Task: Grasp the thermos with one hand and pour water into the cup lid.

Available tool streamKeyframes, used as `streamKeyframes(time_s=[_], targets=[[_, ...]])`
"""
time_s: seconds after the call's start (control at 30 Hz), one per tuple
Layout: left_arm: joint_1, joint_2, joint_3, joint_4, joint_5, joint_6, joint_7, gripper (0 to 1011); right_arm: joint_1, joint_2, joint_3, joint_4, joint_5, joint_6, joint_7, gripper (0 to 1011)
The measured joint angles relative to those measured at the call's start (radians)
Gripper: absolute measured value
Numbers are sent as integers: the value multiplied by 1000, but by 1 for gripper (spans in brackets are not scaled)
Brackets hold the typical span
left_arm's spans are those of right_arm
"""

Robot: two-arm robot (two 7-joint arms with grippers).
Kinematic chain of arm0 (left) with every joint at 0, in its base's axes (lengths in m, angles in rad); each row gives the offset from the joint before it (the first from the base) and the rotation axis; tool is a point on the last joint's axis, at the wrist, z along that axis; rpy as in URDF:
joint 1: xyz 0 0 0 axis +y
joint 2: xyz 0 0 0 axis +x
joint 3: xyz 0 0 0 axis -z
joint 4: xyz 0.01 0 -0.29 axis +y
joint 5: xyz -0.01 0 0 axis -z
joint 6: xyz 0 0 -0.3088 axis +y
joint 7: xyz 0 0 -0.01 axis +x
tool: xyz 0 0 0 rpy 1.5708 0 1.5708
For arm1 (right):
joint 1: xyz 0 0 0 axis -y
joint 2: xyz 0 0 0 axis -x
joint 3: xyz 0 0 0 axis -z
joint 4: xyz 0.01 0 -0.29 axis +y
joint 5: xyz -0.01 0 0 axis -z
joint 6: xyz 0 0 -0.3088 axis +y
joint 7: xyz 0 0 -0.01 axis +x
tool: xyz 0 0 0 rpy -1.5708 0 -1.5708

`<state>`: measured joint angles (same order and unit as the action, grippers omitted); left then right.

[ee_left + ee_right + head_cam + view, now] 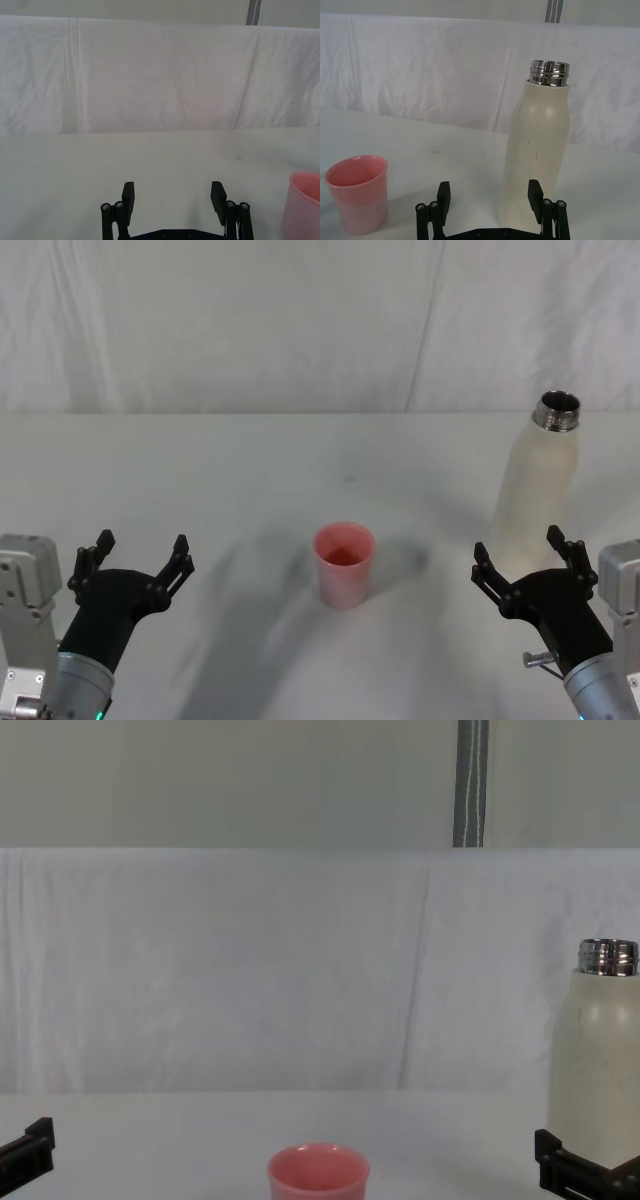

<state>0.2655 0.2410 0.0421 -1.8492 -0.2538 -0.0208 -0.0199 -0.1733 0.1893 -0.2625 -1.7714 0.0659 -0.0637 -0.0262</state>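
Thermos [538,483] stands upright, right of frame in the head view, uncapped; looks rigid, smooth, likely heavy with water, so we'd grip mid-body. Right pincer [525,552] gapes wide just before it, holding nothing. Cup lid [344,564] sits centre bench. Left pincer [134,556] open, idle lower left.

I see my right gripper [529,552], fingers spread, just short of the tall cream-white thermos with steel neck [535,480], nothing between them | small round pink cup lid [344,563] stands well left of it, open white table [250,470] between | left gripper [139,551] has bare table ahead.
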Motion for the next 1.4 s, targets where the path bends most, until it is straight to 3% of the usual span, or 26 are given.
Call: streamKeyframes(time_s=[1.4], targets=[[0,0,0,0,0,0,0,1001,0,0,0,0,0,0,0,1001]])
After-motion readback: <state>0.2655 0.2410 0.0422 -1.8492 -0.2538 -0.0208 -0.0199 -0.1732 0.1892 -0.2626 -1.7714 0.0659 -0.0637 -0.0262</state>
